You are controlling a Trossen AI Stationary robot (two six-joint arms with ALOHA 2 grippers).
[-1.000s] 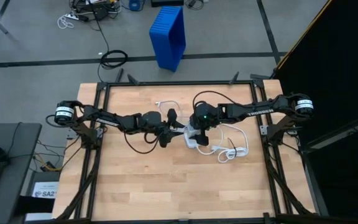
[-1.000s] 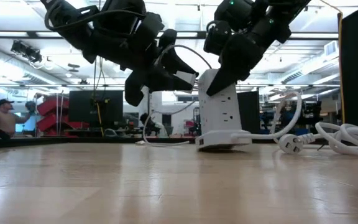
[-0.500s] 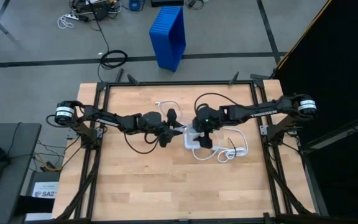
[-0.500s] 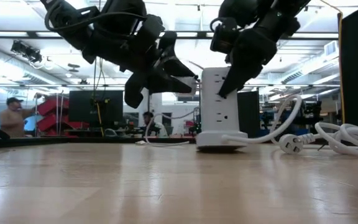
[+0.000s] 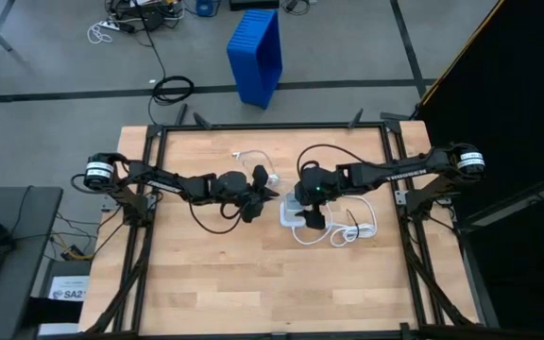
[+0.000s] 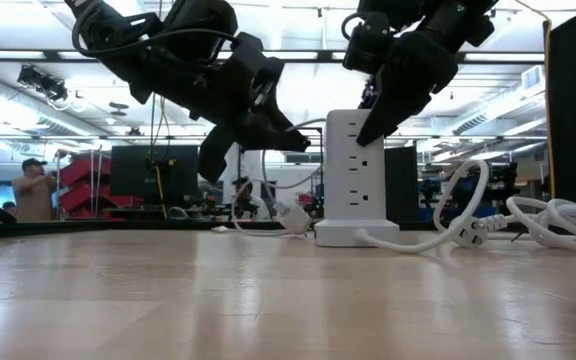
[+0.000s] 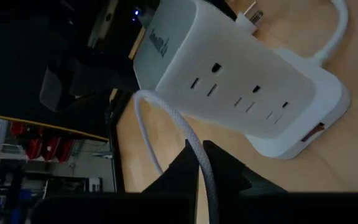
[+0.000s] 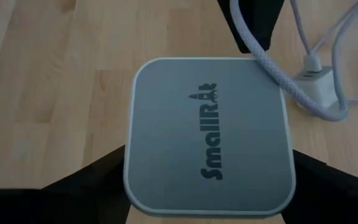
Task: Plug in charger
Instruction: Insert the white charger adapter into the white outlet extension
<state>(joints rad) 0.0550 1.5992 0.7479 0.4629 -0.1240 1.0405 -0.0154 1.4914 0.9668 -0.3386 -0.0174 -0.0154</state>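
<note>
Two dark arms are reaching in over the wooden table (image 5: pixel 206 274), the left arm (image 5: pixel 168 179) and the right arm (image 5: pixel 395 170) meeting near its middle.

Between them a white tower (image 6: pixel 353 170) of sockets is standing upright on the wood. The right gripper (image 6: pixel 368 120) is coming down over its top from above, straddling the grey cap with one finger on each side, and it looks to be clasping the tower.

Trailing from the tower's base, a thick white cord (image 6: pixel 558 215) is lying in loose loops on the right arm's side of the table.

The left gripper (image 7: pixel 201 152) is hanging in the air just beside the tower, level with its upper part and not touching it. Its fingers are clenched on a thin white braided cable (image 7: pixel 166 118), which is arcing out from between the tips and dropping toward the table.

At the foot of the tower, on the left arm's side, the small white charger (image 6: pixel 293 216) is lying on the wood. It is sitting just beside the base, in none of the sockets and in neither gripper. Whether it is actually touching the base I cannot tell.
</note>
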